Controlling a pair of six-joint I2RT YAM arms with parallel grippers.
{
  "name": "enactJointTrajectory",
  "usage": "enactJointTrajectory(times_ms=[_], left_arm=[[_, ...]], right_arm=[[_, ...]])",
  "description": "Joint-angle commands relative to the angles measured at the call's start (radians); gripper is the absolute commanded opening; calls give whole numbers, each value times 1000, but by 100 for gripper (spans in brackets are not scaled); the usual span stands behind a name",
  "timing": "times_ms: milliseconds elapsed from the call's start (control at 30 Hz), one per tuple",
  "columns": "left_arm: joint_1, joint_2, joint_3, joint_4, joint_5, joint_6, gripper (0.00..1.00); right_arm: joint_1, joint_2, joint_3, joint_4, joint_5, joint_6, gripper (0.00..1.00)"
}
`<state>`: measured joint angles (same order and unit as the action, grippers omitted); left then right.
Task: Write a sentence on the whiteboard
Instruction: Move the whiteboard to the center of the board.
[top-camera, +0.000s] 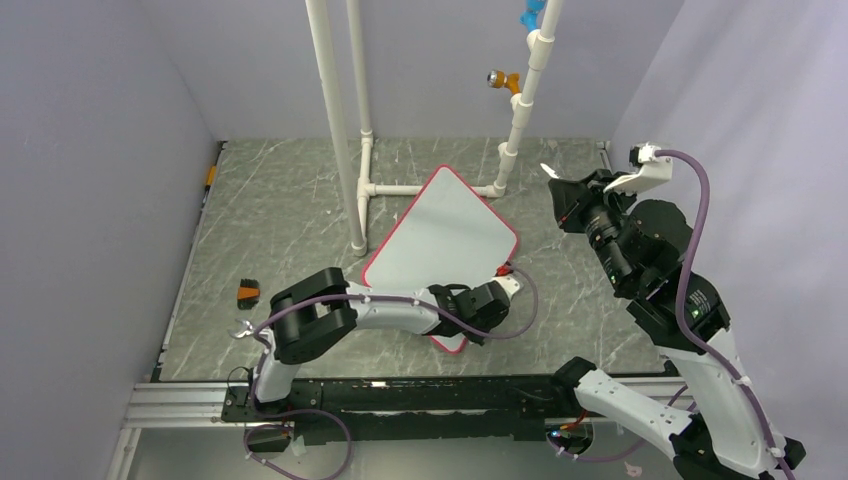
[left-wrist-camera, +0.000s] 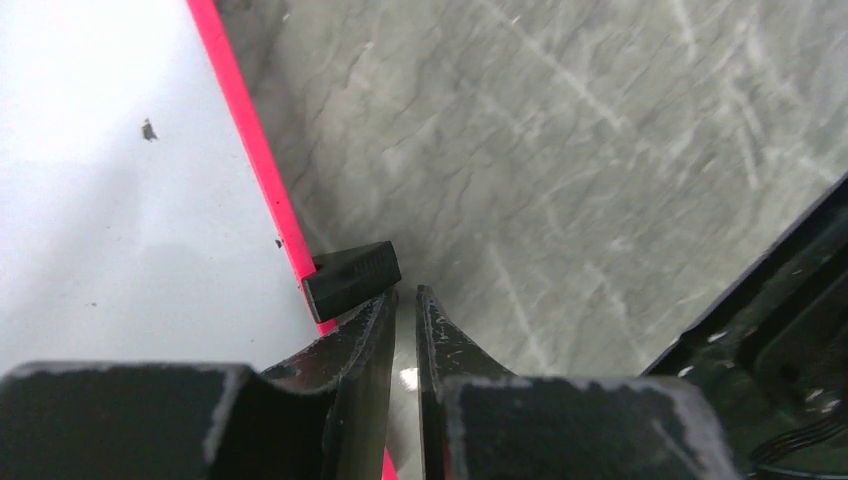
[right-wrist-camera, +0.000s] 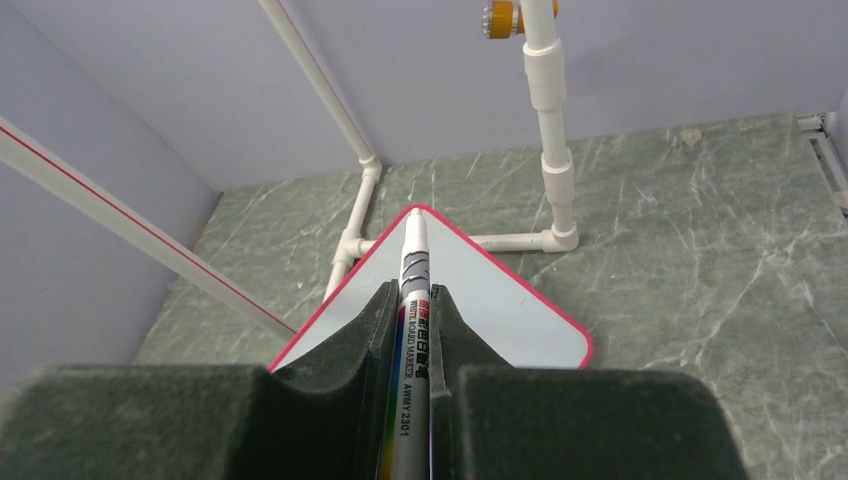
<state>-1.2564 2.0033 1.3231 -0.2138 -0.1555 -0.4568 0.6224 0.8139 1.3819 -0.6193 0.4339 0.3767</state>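
The whiteboard (top-camera: 440, 240) lies flat and turned like a diamond in the middle of the table, pale grey-white with a red-pink rim. Its face is blank; no sentence shows on it. My left gripper (top-camera: 512, 287) sits low at the board's near right edge. In the left wrist view its jaws (left-wrist-camera: 406, 292) stand almost together with nothing between them, next to a black foot (left-wrist-camera: 352, 280) on the rim of the whiteboard (left-wrist-camera: 120, 200). My right gripper (top-camera: 558, 188) is raised at the right. It is shut (right-wrist-camera: 413, 290) on a grey whiteboard marker (right-wrist-camera: 414, 260), which points toward the whiteboard (right-wrist-camera: 500, 300).
A white pipe frame (top-camera: 335, 120) stands behind the board, with an orange knob (top-camera: 497, 80) on its right post. A small orange and black object (top-camera: 247, 293) lies at the left. Grey walls close in three sides, and a black rail (top-camera: 400, 395) runs along the near edge.
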Motion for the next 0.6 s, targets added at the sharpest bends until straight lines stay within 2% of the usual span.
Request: enactJointTrajectory(times_ms=[0, 300, 467, 567], left_arm=[[6, -64, -58, -94, -93, 82, 19], [24, -176, -179, -119, -144, 177, 20], [32, -236, -236, -127, -108, 211, 23], [31, -285, -258, -131, -42, 222, 29]], right_arm=[[0, 5, -2, 47, -29, 10, 0], [-1, 10, -18, 50, -63, 16, 0], [-1, 12, -23, 49, -73, 22, 0], [-1, 16, -21, 46, -77, 21, 0]])
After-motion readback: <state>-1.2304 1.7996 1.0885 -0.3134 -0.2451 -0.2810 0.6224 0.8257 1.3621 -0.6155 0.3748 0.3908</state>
